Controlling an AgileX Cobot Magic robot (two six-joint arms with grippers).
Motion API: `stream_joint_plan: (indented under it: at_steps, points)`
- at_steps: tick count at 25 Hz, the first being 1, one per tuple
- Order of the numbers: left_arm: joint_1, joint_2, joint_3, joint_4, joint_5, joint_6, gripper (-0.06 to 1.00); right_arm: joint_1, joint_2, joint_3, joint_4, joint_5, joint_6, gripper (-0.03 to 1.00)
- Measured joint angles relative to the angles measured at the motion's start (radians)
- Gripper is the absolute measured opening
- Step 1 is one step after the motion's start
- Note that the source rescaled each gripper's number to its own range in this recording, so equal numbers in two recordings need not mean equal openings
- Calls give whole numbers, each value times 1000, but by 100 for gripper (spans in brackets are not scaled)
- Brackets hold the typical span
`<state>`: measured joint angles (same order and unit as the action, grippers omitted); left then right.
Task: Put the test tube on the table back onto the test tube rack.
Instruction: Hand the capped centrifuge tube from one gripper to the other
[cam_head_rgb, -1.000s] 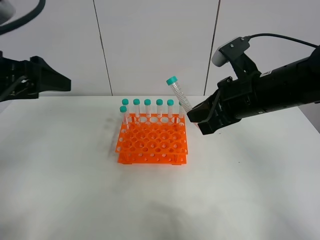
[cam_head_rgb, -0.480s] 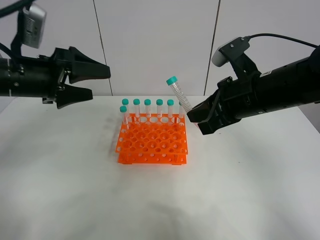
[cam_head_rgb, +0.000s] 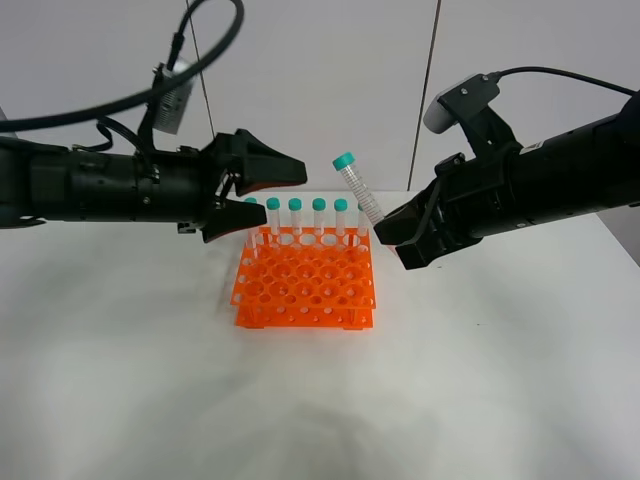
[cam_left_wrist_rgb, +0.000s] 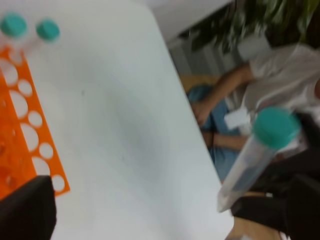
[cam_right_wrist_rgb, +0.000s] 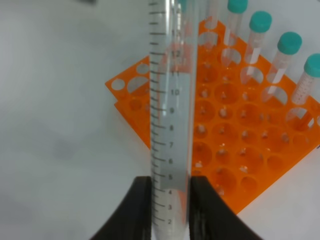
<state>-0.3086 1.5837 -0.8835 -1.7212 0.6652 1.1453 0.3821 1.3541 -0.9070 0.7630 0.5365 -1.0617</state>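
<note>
Test tube (cam_head_rgb: 357, 190): in the air, not on the table and not in the rack; it is just beyond the rack's far right corner, tilted, with the teal cap up and leaning left.
Grip point: the tube's lower end, near the tip; the graduated wall rises clear above the fingers (cam_right_wrist_rgb: 141, 200).
Right gripper (cam_head_rgb: 385, 228): clamped on the test tube, 1 finger on each side, reaching in from the right.
Test tube rack (cam_head_rgb: 305, 285): orange, standing flat at mid-table, most holes unfilled.
Other tubes (cam_head_rgb: 319, 215): upright in the rack's far row; 4 teal caps show plainly, and more at the left end are partly hidden by the left arm.
Left gripper (cam_head_rgb: 283, 192): jaws spread wide and grasping nothing, above the rack's far left corner, pointing right towards the tilted tube without touching it.
Table (cam_head_rgb: 150, 380): white, matte, under the rack.
</note>
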Motion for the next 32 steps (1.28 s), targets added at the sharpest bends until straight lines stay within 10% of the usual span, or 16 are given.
stream_joint_plan:
  at_steps: [32]
  points:
    - [-107, 68, -169, -7, -69, -20, 100, 0, 0, 0, 0, 3, 0, 0]
